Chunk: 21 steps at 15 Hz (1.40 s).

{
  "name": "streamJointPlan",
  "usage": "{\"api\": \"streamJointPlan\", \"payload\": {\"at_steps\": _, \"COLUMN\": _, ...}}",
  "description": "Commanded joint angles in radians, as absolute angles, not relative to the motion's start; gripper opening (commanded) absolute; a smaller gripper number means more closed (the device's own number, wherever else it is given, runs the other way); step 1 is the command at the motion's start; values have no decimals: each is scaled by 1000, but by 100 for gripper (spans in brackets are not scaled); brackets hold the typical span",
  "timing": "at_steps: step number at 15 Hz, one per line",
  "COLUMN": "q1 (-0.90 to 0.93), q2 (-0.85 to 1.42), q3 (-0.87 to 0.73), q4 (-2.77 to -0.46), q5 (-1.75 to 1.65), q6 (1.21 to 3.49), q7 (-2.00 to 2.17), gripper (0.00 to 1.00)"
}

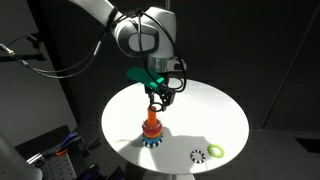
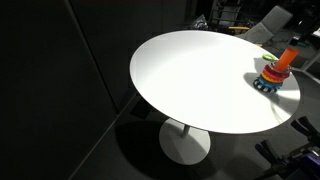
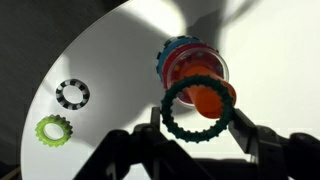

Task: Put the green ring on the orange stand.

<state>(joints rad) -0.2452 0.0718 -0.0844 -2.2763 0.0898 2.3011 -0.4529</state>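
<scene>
fig.: placement step, ring carried over peg. the claw (image 3: 198, 122) is clenched on the thin dark green toothed ring (image 3: 172, 122), w/ one finger either side of its rim and the ring held flat. directly below the claw stands the orange peg stand (image 3: 205, 98), w/ red-orange collar and blue gear-like base. in the wrist view the peg tip shows through the ring's hole, off-centre toward one edge. in an exterior view the claw (image 1: 158, 97) hangs just above the stand (image 1: 151, 130) on the round white worktop (image 1: 215, 112); whether the tip has entered the hole cannot be told. a brighter yellow-green ring (image 3: 40, 131) and a white ring w/ dark dots (image 3: 62, 92) lie well off to the claw's side, not involved. judgement: transport approx. done, threading not yet. the next move calls for a small lateral trim to centre the hole on the peg, a straight descent until the ring passes the tip, then release. an off-centre or tilted ring could catch on the tip.
</scene>
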Motion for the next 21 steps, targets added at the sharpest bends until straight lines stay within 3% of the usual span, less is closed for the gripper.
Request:
{"api": "streamJointPlan", "payload": {"at_steps": 1, "q1": -209, "q2": 8, "q3": -102, "q4": -2341, "q5": 84, "q6": 2328, "q7": -467, "gripper": 45}}
{"api": "streamJointPlan", "payload": {"at_steps": 12, "q1": -155, "q2": 35, "q3": -97, "q4": -2395, "q5": 90, "q6": 2496, "q7": -447, "gripper": 45}}
{"api": "streamJointPlan", "payload": {"at_steps": 21, "q1": -166, "q2": 40, "q3": -112, "q4": -2388, "q5": 87, "q6": 2497, "q7": -457, "gripper": 45}}
